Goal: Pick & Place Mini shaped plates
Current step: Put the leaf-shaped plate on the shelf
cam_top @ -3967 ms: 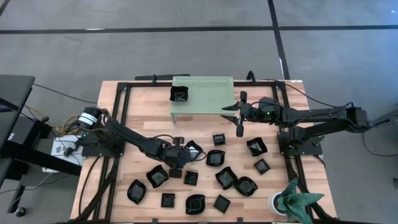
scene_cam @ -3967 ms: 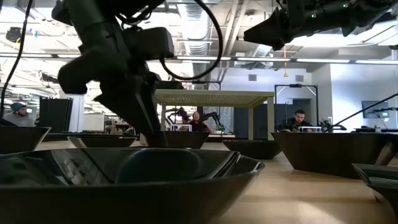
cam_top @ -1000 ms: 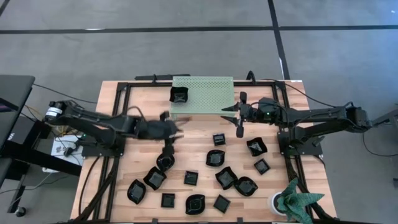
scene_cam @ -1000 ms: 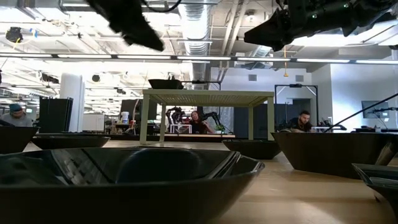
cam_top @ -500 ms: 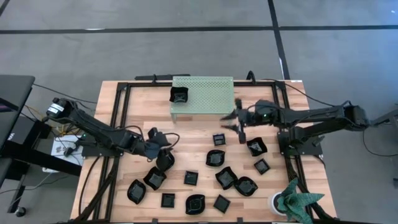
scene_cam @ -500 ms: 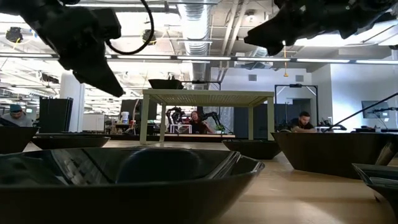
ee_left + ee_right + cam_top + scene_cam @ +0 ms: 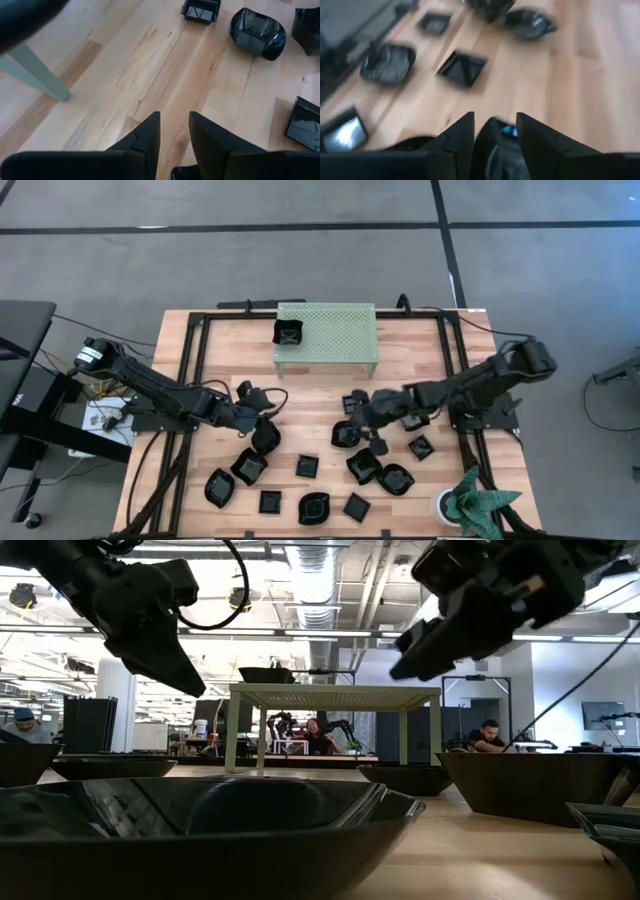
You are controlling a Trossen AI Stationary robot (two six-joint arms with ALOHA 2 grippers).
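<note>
My right gripper [image 7: 495,116] hangs over the crowded middle of the table [image 7: 320,385], fingers spread. A dark glossy shape shows between them in the wrist view, but I cannot tell whether they touch it. My left gripper [image 7: 174,115] hovers left of centre with its fingers a little apart and nothing between them, just beyond a rounded plate [image 7: 265,438].

The risk I see is on the right side. The plates lie near one another there, so a finger coming down off-centre could land on a rim, tip that dish, or shove it into the one beside it. They look slick and shallow, so I judge that a pinch on a sloped wall may squirt the plate out. Sweeping low toward the rack could also clip its leg.

My count: one pale green perforated rack [image 7: 330,330] at the far edge, carrying one plate [image 7: 289,332] at its left end. Thirteen mini shaped plates [image 7: 313,507] are on the wood, mostly in the near half, though the right arm may hide more. Two arms, one table.
</note>
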